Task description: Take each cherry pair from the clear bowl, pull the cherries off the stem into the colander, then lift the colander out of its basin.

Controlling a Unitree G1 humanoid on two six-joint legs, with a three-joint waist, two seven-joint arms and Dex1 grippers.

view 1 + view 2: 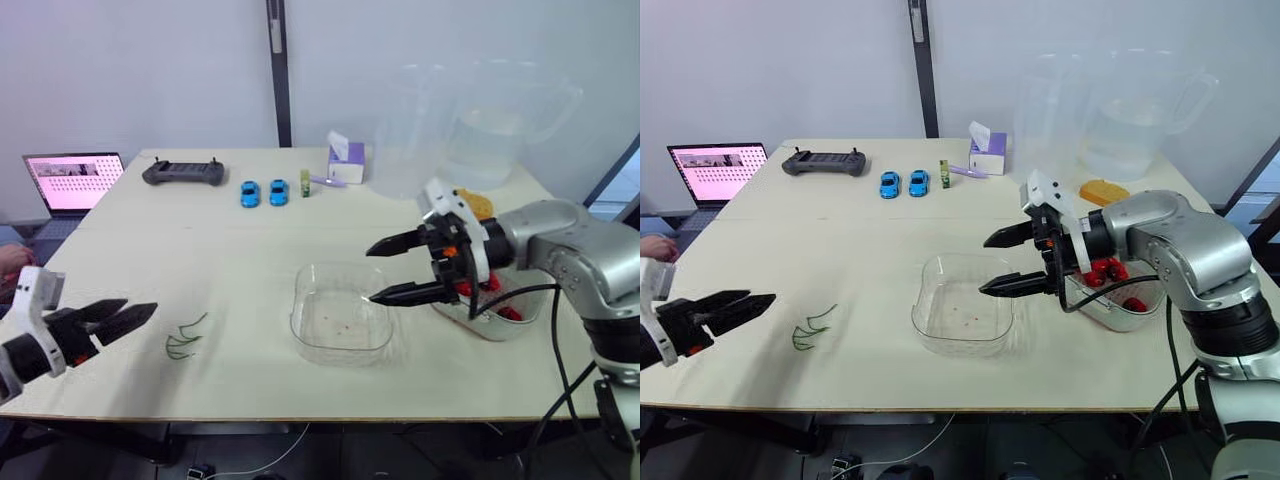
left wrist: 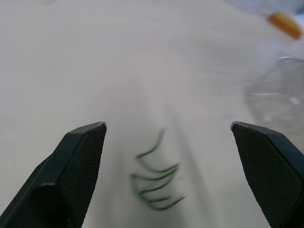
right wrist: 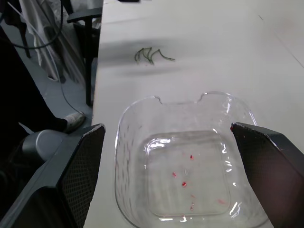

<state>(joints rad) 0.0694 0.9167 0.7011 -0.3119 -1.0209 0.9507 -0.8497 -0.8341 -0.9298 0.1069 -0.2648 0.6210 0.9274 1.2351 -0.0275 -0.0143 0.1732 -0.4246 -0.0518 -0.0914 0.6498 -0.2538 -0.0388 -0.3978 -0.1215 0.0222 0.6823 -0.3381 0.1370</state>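
Right wrist view looks down into the clear bowl (image 3: 124, 142), which holds no cherry pairs, only red specks on its floor; bare stems (image 1: 185, 338) lie on the tabletop (image 1: 230, 250) near the left hand (image 1: 140, 307), whose fingers are spread and empty. The right hand (image 1: 370, 273) hovers released between the bowl and the colander (image 1: 1152, 290), which sits at the robot's right with red cherries (image 1: 1103, 272) inside, nested in its basin (image 1: 1130, 322). The lift looks like what remains. I judge the colander light, thin-walled, smooth plastic, probably slick, with round fruit that will roll if it is tipped. Pinch the rim on the near side and raise it level.
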